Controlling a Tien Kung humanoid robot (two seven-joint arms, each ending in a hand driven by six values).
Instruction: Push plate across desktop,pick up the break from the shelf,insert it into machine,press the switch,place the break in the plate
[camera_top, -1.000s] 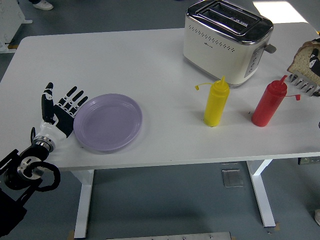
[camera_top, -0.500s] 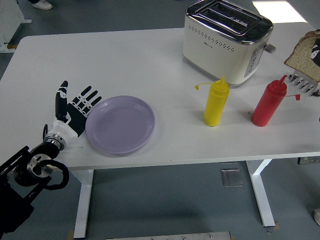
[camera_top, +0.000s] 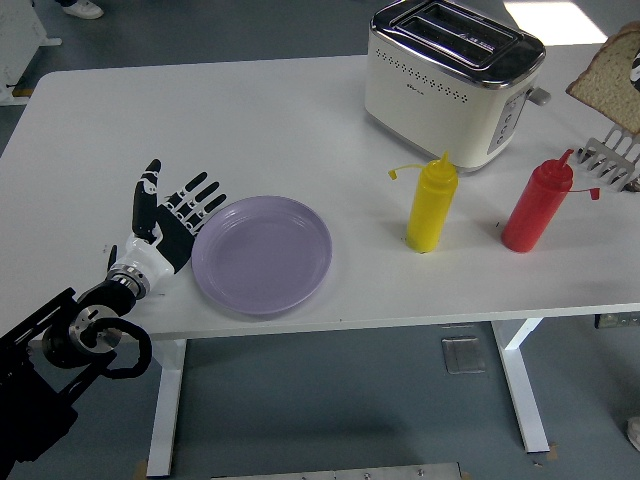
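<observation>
White table (camera_top: 250, 120); bread slice (camera_top: 608, 84) cut off at right edge.

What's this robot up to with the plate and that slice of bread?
The robot's left hand, fingers spread flat, is pressed against the left rim of the lilac plate, sliding it rightward across the white table toward the yellow squeeze bottle. At the right edge, a bread slice is lifted in the robot's right hand, near the red squeeze bottle. The toaster stands empty behind.
</observation>
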